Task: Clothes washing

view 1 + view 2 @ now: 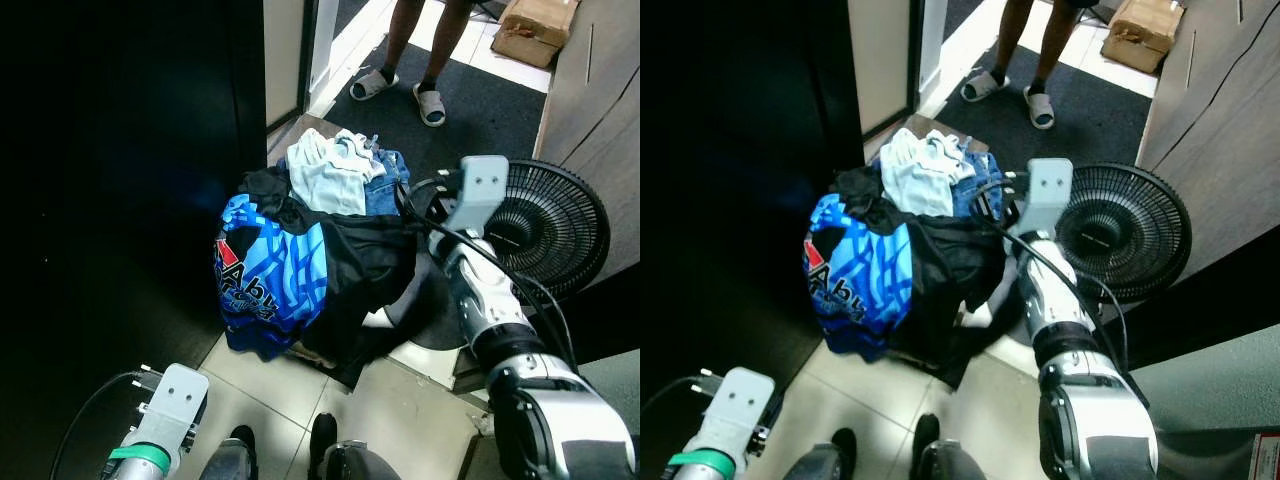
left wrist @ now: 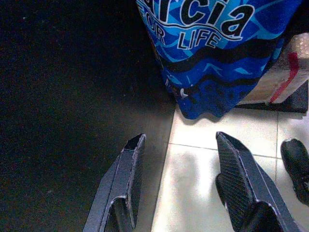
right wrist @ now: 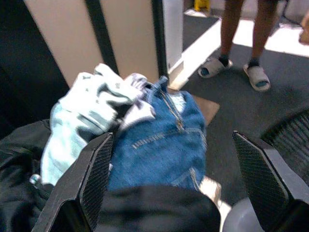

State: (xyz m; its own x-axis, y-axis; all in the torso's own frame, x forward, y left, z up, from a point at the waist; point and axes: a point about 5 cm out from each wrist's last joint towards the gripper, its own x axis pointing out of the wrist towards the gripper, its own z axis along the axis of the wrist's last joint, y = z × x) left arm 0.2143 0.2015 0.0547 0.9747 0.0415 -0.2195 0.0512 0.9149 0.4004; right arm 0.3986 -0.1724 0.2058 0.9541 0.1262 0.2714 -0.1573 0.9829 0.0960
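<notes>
A heaped pile of mixed clothes (image 1: 320,250) sits on a box on the pale tiled floor (image 1: 400,390) against a dark wall, with a blue printed jersey (image 1: 270,275) draped down its front, a black garment (image 1: 365,265) beside it, and folded blue denim jeans (image 3: 161,142) and a white crumpled shirt (image 1: 325,170) on top. A round black floor fan (image 1: 550,225) stands just right of the pile. A person's sandalled feet (image 1: 400,90) stand on a dark mat beyond. The right gripper (image 3: 178,183) hovers to the right of the jeans, fingers spread wide. The left gripper (image 2: 178,179) hangs low near the jersey's hem, fingers apart.
</notes>
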